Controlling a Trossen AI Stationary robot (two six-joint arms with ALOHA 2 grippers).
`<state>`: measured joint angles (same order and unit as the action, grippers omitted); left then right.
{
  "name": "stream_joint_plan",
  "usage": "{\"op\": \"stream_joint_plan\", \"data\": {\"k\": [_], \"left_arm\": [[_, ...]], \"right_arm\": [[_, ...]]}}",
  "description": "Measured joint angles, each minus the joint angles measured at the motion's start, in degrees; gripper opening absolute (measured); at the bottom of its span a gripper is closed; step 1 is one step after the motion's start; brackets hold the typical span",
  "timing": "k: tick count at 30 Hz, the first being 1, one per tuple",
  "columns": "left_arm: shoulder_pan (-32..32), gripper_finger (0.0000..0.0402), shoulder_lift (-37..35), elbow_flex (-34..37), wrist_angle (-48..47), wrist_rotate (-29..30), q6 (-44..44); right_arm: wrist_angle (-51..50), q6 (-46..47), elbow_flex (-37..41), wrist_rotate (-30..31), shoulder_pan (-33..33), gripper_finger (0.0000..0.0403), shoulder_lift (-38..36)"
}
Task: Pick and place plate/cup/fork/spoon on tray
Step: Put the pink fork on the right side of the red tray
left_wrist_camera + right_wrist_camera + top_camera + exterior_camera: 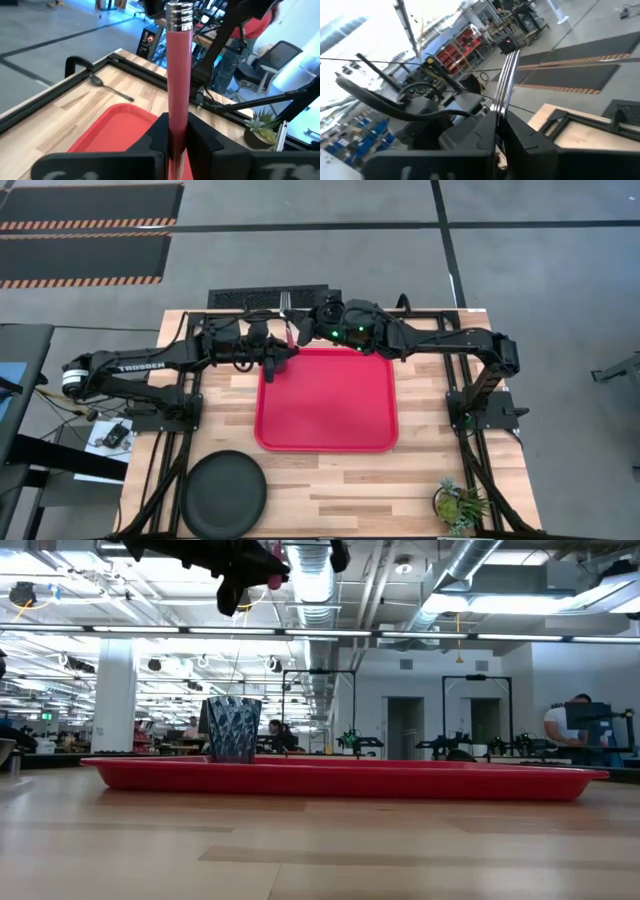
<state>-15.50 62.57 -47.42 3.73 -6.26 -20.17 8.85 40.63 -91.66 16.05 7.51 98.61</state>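
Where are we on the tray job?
Done: the cup looks to stand on the tray, base hidden by its rim. In hand: the fork, held above the tray by the left end effector on its red handle and the right end effector on its tines. Left: fork, plus the spoon and the plate, both on the table.

Two dark arms, white TROSSEN lettering on the left, green lights mid-span.

A small potted plant [459,505] sits at the surface's [330,480] near right corner, beside the frame.
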Motion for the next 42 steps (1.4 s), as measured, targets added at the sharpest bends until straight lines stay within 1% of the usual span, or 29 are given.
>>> {"op": "stream_joint_plan", "data": {"k": [2, 4, 5, 7, 9, 11, 13, 14, 15, 17, 19, 23, 28, 32, 34, 38, 42], "left_arm": [[-0.40, 0.0028, 0.02, 0.02, -1.23, 0.62, -0.84], [-0.84, 0.0020, -0.02, 0.00, -2.62, 0.59, -2.26], [-1.04, 0.0014, 0.02, 0.02, -3.12, -0.68, -2.78], [-1.65, 0.0013, 0.04, 0.03, -2.92, -6.32, -3.05], [-2.11, 0.0013, 0.05, 0.04, -2.12, -14.13, -4.18], [-2.50, 0.0016, 0.04, 0.04, 0.30, -21.13, -5.34], [-2.83, 0.0017, -0.02, 0.04, 2.81, -26.76, -6.55], [-3.02, 0.0016, -0.01, 0.04, 4.02, -29.18, -7.51], [-3.26, 0.0014, 0.00, 0.04, 5.18, -31.24, -8.38], [-3.70, 0.0013, 0.00, 0.04, 7.77, -35.17, -10.34], [-3.96, 0.0013, 0.00, 0.04, 8.87, -37.11, -11.87], [-4.24, 0.0013, 0.74, 0.04, 11.84, -41.14, -15.41], [-4.21, 0.0013, 1.33, 0.02, 15.32, -43.05, -17.90], [-4.23, 0.0014, 1.32, -0.01, 17.88, -45.27, -19.85], [-4.16, 0.0014, 1.27, -0.02, 19.47, -46.99, -21.50], [-4.18, 0.0014, 1.29, -0.02, 22.39, -48.98, -23.81], [-4.19, 0.0014, 1.31, -0.02, 26.83, -50.45, -27.12]], "right_arm": [[-3.37, -0.13, 0.00, 0.04, 0.52, 0.0067, -1.02], [-7.43, -0.18, 0.00, 0.14, 0.93, 0.0096, -2.17], [-10.89, -0.28, 0.04, -0.20, 1.26, 0.0112, -3.06], [-16.16, -2.41, 0.04, -4.37, 2.18, 0.0144, -4.83], [-21.19, -5.61, 0.00, -12.31, 3.70, 0.0171, -6.86], [-24.74, -10.04, 0.00, -23.82, 5.23, 0.0192, -8.14], [-25.51, -13.91, 0.00, -34.70, 6.17, 0.0204, -8.24], [-25.93, -14.80, 0.07, -38.47, 6.33, 0.0206, -8.22], [-25.85, -15.08, 0.11, -40.68, 6.36, 0.0207, -8.21], [-24.56, -15.41, -0.03, -41.46, 6.00, 0.0206, -7.57], [-22.06, -15.67, 0.08, -41.46, 5.36, 0.0202, -6.52], [-11.20, -15.92, 0.11, -41.44, 3.85, 0.0194, -3.86], [-1.70, -15.20, 0.04, -43.48, 2.93, 0.0188, -0.17], [4.92, -15.63, 0.02, -47.82, 2.69, 0.0176, 1.05], [6.16, -15.68, 0.07, -49.43, 2.69, 0.0165, 1.27], [8.23, -18.37, 0.07, -49.53, 2.67, 0.0138, 1.29], [11.19, -16.87, 0.07, -50.22, 2.69, 0.0121, 1.30]]}}
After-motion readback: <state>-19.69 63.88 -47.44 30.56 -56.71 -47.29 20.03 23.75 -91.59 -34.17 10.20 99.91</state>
